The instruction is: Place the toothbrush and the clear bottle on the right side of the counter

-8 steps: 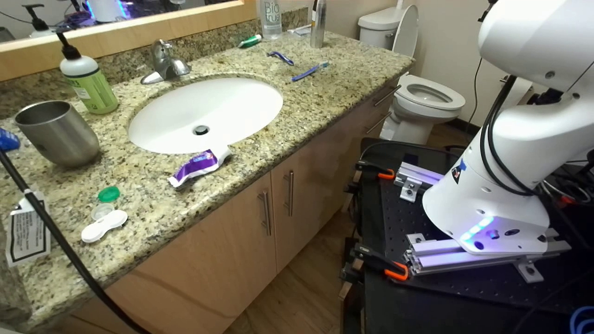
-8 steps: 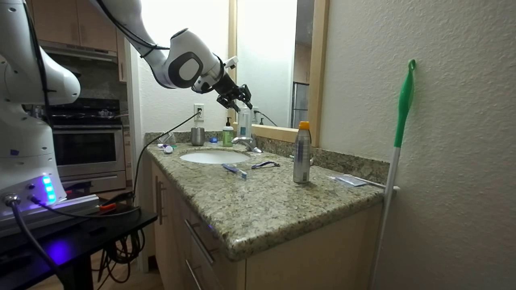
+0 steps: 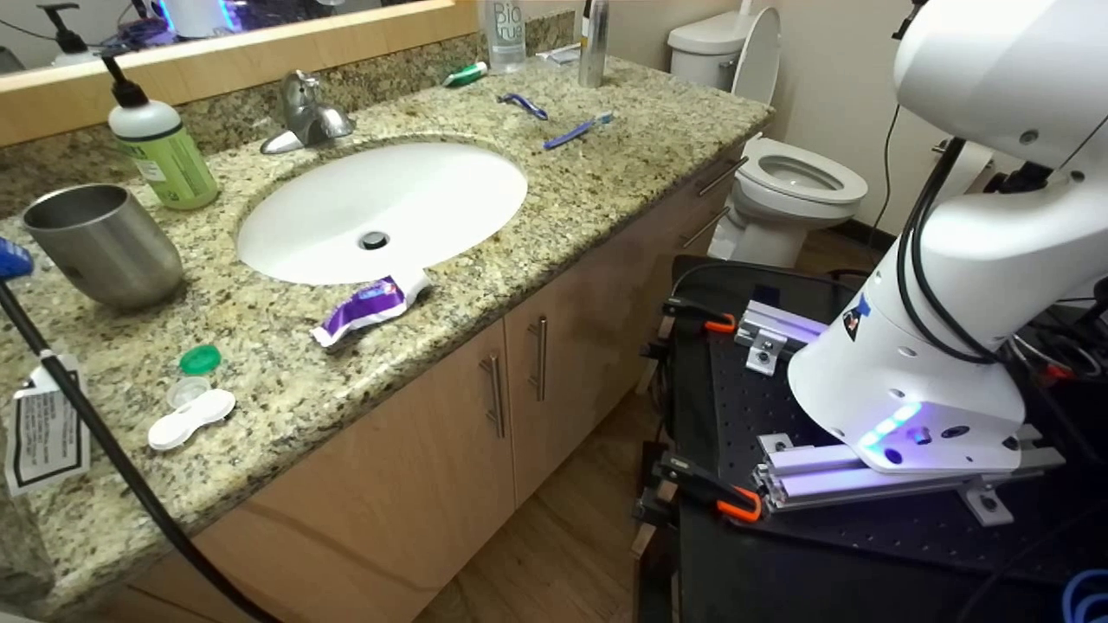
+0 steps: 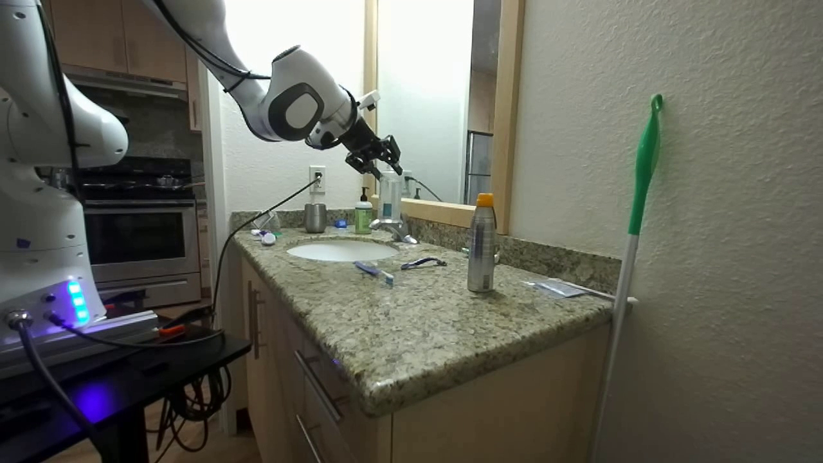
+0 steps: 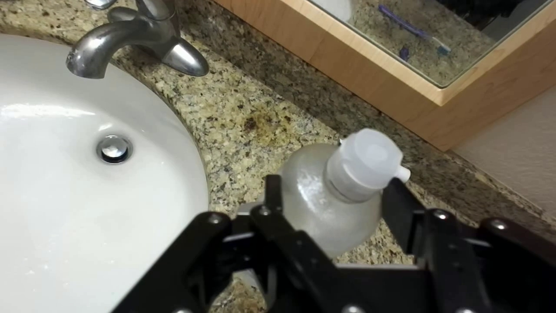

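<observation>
Gripper [image 4: 389, 172]: jaws partly apart, spread to the width of the clear bottle [image 4: 389, 200], which they hold; fingers [image 5: 402, 213] stand on opposite sides of it, near its pale cap [image 5: 371, 158]. Bottle is upright and raised off the counter [image 4: 411, 328], as the two exterior views together show. Wrist view: the cap's small spout sits just beside one fingertip; the bottle's lower body is hidden by the gripper. Behind the bottle there: the strip between sink [image 5: 65, 226] and backsplash [image 5: 304, 84], with a corner of the wooden mirror frame [image 5: 369, 74] beyond.

Toothbrush [image 3: 571, 135]: lies flat on the counter, beside the sink on its toilet [image 3: 779, 234] side, bristles pointing away from the basin. Near it, wallward, a curved blue item [image 3: 525, 105]; too small to identify. A green tube [image 3: 467, 76] lies near the backsplash. Silver can [image 4: 481, 251], orange cap, stands further toward the toilet end; a flat packet [image 4: 560, 288] lies near that end, by the wall.

Other side, in an exterior view: faucet [image 3: 305, 117] at the sink's wall edge; green soap bottle [image 3: 171, 164] with dark pump, upright, past it; steel cup [image 3: 112, 251] near the soap. Purple tube [image 3: 368, 310], crumpled, on the counter at the sink's front, its white end near the rim. White double-lobed case [image 3: 191, 419] near the counter's front edge, a clear disc [image 3: 188, 392] and a green disc [image 3: 200, 359] near it.
</observation>
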You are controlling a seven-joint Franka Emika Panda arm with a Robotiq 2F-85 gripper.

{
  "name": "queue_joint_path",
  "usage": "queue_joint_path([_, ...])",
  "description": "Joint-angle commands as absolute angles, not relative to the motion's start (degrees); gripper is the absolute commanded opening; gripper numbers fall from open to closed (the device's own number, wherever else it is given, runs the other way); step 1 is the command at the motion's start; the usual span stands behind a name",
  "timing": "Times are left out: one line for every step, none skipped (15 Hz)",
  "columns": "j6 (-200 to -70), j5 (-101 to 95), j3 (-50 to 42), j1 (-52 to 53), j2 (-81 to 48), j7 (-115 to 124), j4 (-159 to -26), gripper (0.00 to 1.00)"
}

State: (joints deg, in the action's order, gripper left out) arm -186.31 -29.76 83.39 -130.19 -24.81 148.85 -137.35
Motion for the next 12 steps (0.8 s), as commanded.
queue_joint_path([-185.03,-18.30,75.30,-118.79,-16.61,143.68,-138.83,0.35])
queue_joint_path([-185.61,-18.31,75.37,-119.00,-16.17,143.52,-139.25,0.35])
queue_joint_path([-185.00,-18.31,76.05,-119.31,-17.24,143.12,-139.46,0.35])
queue_joint_path([-184.84,-18.31,76.61,-119.59,-16.92,143.85,-139.50,0.35])
queue_joint_path([-186.29,-29.76,83.33,-130.16,-24.81,148.85,-137.35,0.60])
queue_joint_path([-186.41,-28.28,82.58,-129.30,-24.45,148.49,-137.36,0.60])
queue_joint_path([-187.52,-24.02,79.20,-125.68,-22.52,146.33,-137.17,0.60])
queue_joint_path([-188.46,-21.52,76.37,-122.45,-20.29,145.48,-136.98,0.60])
queue_joint_path([-188.95,-20.30,74.89,-120.38,-18.30,145.53,-136.75,0.60])
queue_joint_path([-189.15,-19.69,74.57,-119.63,-16.72,145.73,-136.62,0.60])
queue_joint_path([-189.18,-19.49,74.57,-119.40,-15.58,146.06,-136.56,0.60])
queue_joint_path([-189.18,-19.41,74.48,-119.26,-15.09,146.22,-136.49,0.60])
